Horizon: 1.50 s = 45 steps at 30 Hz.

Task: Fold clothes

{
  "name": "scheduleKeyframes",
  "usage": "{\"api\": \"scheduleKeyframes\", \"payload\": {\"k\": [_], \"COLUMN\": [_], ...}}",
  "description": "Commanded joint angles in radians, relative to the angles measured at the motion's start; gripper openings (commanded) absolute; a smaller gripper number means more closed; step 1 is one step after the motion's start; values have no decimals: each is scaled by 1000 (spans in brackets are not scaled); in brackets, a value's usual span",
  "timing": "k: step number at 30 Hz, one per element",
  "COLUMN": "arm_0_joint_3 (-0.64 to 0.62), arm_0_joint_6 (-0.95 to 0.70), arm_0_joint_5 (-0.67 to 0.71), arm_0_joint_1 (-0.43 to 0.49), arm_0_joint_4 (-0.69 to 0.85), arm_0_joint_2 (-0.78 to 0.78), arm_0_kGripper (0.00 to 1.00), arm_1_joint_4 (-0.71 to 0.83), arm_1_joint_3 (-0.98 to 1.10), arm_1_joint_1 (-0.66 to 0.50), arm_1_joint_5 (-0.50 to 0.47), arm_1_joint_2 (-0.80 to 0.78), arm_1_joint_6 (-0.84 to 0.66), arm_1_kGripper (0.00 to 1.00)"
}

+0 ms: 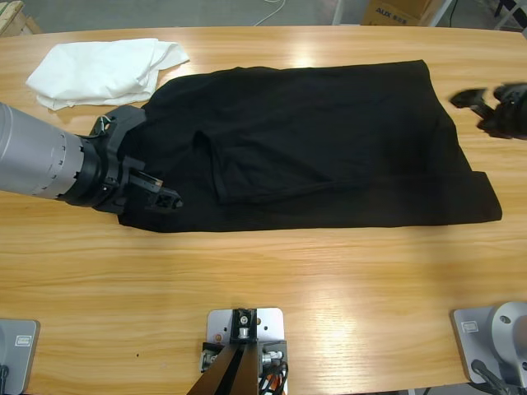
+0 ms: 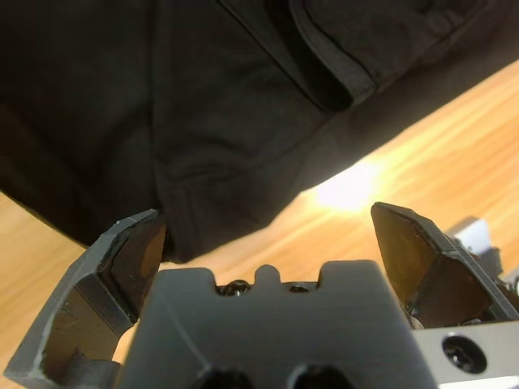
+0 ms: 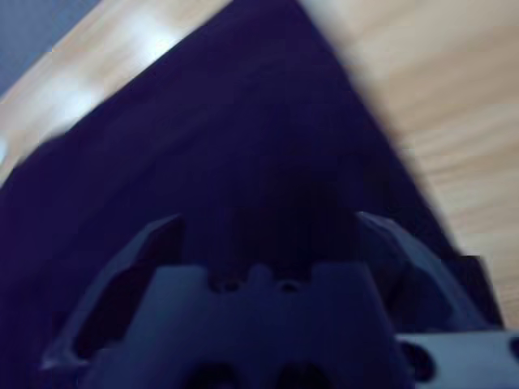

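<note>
Your right end effector [image 1: 482,105] shows blurred in the high view, its arm cut off by the picture's edge. In the right wrist view the large black soft-fabric T-shirt [image 3: 243,162] is smeared; no lettering readable.

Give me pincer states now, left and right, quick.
Left pincer: open, empty, at the near edge of the black T-shirt.
Right pincer: open, empty, over the T-shirt's far end.

Long wooden table [image 1: 272,280], pale and glossy, lamp glare on its near side; beyond its far edge, grey floor [image 1: 165,12]. A cardboard box [image 1: 399,11] stands there; a white cable [image 1: 272,12] trails beside it.
</note>
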<state>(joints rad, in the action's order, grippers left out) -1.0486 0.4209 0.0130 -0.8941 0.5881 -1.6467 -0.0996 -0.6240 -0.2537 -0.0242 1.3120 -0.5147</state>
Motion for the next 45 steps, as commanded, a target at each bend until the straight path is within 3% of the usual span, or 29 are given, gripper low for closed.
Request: {"api": "scheduleKeyframes", "payload": {"k": [1,5,9,10,12,13,15,22,25,27,39,45], "arm_0_joint_3": [-86,-191,-293,-321,-409,-459,-512,-514,-498,-506,-545,-573], "arm_0_joint_6": [-421,-984,-1305,-1366,-1494,-1523,-1521,-1171,-1052,-993,-908,-838], "arm_0_joint_5": [-26,-8,12,11,12,14,14,20,14,13,-203,-223], "arm_0_joint_1": [12,14,35,50,40,20,-34,-174,-184,-184,-184,-184], "arm_0_joint_4": [-77,8,143,164,243,291,320,338,341,340,337,338], "arm_0_joint_2": [-113,-186,-273,-291,-337,-369,-417,-455,-459,-462,-537,-548], "arm_0_kGripper": [1000,950,914,879,715,695,628,623,655,752,747,743], "arm_1_joint_4": [-213,-221,-218,-219,-218,-218,-213,-201,-196,-195,-187,-180], "arm_1_joint_3": [-43,5,4,5,5,6,3,3,3,3,5,3], "arm_1_joint_1": [-240,-256,-256,-256,-256,-256,-256,-256,-255,-255,-254,-254], "arm_1_joint_5": [-40,-43,-42,-43,-43,-44,-45,-60,-60,-60,-58,-51], "arm_1_joint_2": [-139,-203,-208,-202,-191,-181,-152,-117,-102,-97,-82,-66], "arm_1_joint_6": [233,251,251,251,251,251,251,251,251,251,246,242], "arm_1_kGripper": [1000,1000,1000,1000,1000,1000,1000,1000,1000,1000,1000,1000]}}
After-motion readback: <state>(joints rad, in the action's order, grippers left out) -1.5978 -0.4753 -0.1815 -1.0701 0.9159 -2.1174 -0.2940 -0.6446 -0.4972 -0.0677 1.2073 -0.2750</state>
